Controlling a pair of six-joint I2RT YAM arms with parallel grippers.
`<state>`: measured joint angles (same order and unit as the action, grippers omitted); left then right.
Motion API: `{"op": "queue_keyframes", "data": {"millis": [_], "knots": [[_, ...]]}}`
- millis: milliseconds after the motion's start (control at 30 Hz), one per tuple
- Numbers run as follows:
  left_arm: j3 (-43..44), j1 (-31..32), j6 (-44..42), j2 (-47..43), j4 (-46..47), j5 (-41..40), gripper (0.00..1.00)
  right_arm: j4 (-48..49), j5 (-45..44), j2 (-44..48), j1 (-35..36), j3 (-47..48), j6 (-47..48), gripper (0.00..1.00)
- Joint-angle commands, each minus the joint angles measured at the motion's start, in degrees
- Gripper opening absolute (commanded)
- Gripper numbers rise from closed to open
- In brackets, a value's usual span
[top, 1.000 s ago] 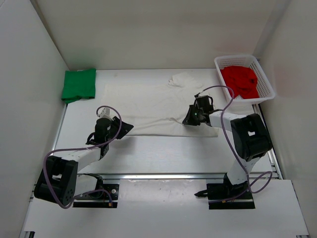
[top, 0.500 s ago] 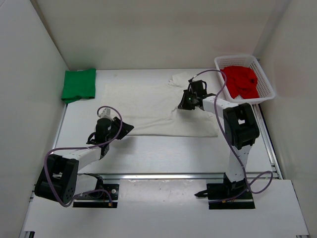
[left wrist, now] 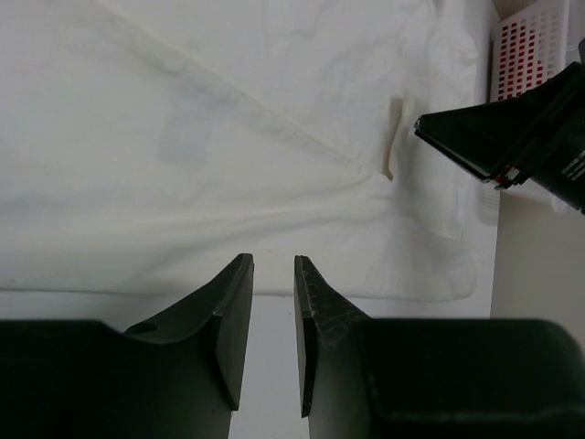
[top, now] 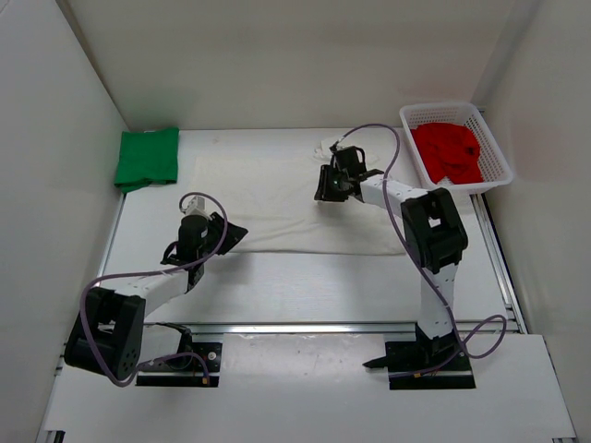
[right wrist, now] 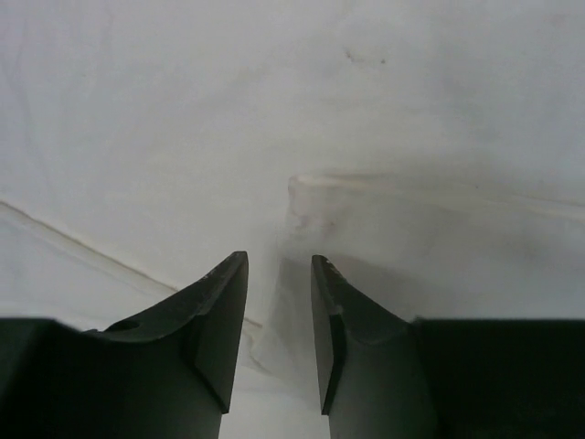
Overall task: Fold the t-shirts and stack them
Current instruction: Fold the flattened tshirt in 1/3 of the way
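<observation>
The off-white t-shirt [top: 268,194] lies spread across the middle of the table, with a folded flap edge [right wrist: 302,187] under my right gripper. My right gripper [top: 321,189] hovers low over the shirt's right half. It [right wrist: 279,258] is open with nothing between the fingers. My left gripper [top: 242,233] sits at the shirt's front-left hem. It [left wrist: 272,261] is open by a narrow gap and holds nothing. The green t-shirt [top: 148,157] lies folded at the back left. The red t-shirt [top: 448,152] is bunched in the basket.
The white mesh basket [top: 499,171] stands at the back right, and its side [left wrist: 539,46] shows in the left wrist view. White walls close in the left, back and right. A metal rail [top: 305,326] runs along the table's front edge.
My right gripper moved left and toward the back over the off-white shirt, carrying cloth with it, then went from shut to open and let the cloth go. The left arm stayed put.
</observation>
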<state>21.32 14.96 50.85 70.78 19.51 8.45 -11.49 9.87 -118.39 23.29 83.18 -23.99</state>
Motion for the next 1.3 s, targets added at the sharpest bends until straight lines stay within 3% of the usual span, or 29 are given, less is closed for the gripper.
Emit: {"op": "queue_keyframes", "data": {"millis": [0,100,167,200,233,300,367,567,733,933,1133,1200,1267], "knots": [[3.9,0.7,-1.5,0.7,-0.4,-2.8,0.36,4.9,-2.5,6.7,0.0,-2.7,0.6,0.33],[5.2,1.6,-1.9,3.1,-0.5,-2.9,0.36,6.4,-4.5,11.1,0.7,-7.5,1.2,0.44],[6.2,2.5,-2.2,5.5,-0.4,-3.1,0.35,8.2,-6.3,15.9,2.4,-11.9,1.2,0.45],[6.1,2.6,-2.3,5.9,-0.6,-2.8,0.35,8.8,-6.3,17.0,2.9,-15.6,0.4,0.4],[6.6,2.7,-2.4,7.2,-0.8,-2.6,0.35,11.1,-5.0,18.9,3.8,-19.6,0.0,0.26],[7.2,1.7,-2.4,9.1,-0.3,-1.3,0.35,13.6,-3.5,20.7,5.1,-24.5,-0.8,0.1],[7.9,-1.5,-2.2,11.5,0.1,-0.6,0.35,14.3,-3.5,20.7,6.3,-27.5,-1.1,0.0],[7.3,-7.7,-0.4,15.7,-0.7,4.3,0.34,11.6,-4.2,18.5,6.5,-30.6,0.9,0.0],[-1.9,-10.7,3.9,15.4,6.2,11.5,0.33,8.2,-7.3,20.1,8.6,-35.0,0.6,0.0],[-10.5,-7.4,0.2,3.9,-1.6,10.5,0.33,9.6,-5.8,29.6,14.2,-49.8,-4.0,0.0],[-16.2,-4.9,0.2,-18.6,-14.3,8.4,0.36,7.0,-0.5,41.7,18.6,-57.8,-7.7,0.0],[-14.4,-5.2,0.1,-25.6,-18.2,6.3,0.37,2.8,1.3,44.0,16.5,-53.8,-6.2,0.11],[-8.9,-6.1,-1.7,-25.3,-19.0,5.9,0.37,1.5,2.8,46.7,13.0,-48.9,-4.4,0.23]]}}
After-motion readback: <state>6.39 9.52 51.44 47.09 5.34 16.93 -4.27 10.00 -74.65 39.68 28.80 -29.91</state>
